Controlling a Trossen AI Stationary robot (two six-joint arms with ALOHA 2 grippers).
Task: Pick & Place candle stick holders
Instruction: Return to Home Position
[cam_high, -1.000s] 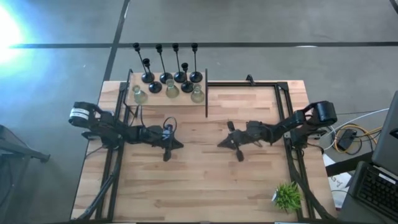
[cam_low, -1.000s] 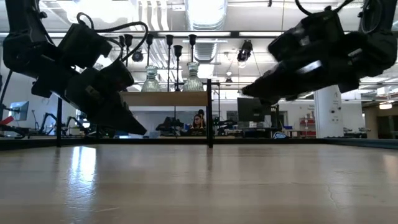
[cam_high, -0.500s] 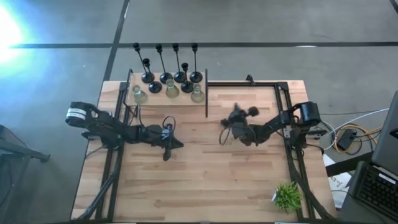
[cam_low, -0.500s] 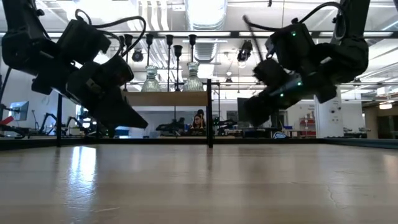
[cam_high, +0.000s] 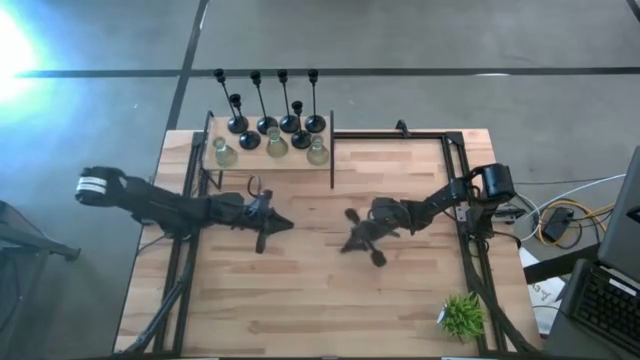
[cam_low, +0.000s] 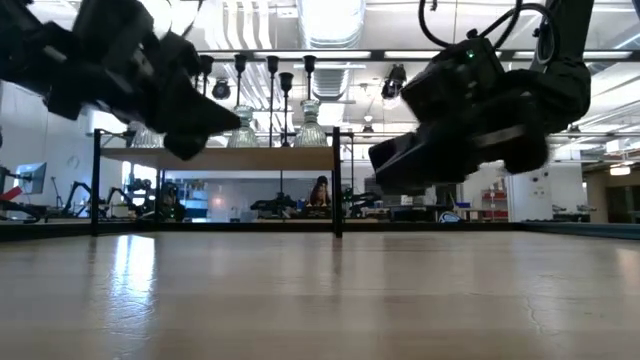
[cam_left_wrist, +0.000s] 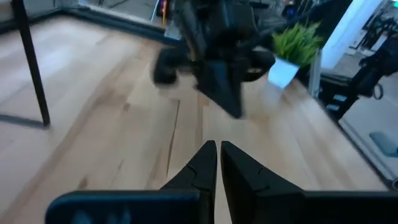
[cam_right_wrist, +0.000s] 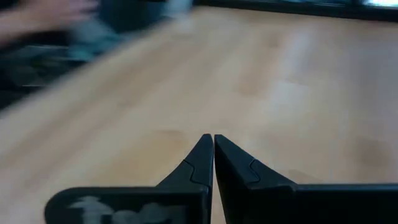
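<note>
Candle stick holders (cam_high: 268, 135) all on shelf (cam_high: 290, 162), far-left corner of desk (cam_high: 320, 300). We see left gripper (cam_left_wrist: 217, 147) and right gripper (cam_right_wrist: 213, 138) pinched closed, empty, facing each other near desk middle. We fear arms clashing, or left arm clipping shelf and toppling holders.

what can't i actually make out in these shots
- Low view: the left claw and its arm cover the left part of the shelf, so the candle stick holders there cannot be counted.
- Left wrist view: the right claw is smeared by motion blur.
- Right wrist view: what lies beyond the table is blurred.
- High view: the holders' tops are too small to judge.
</note>
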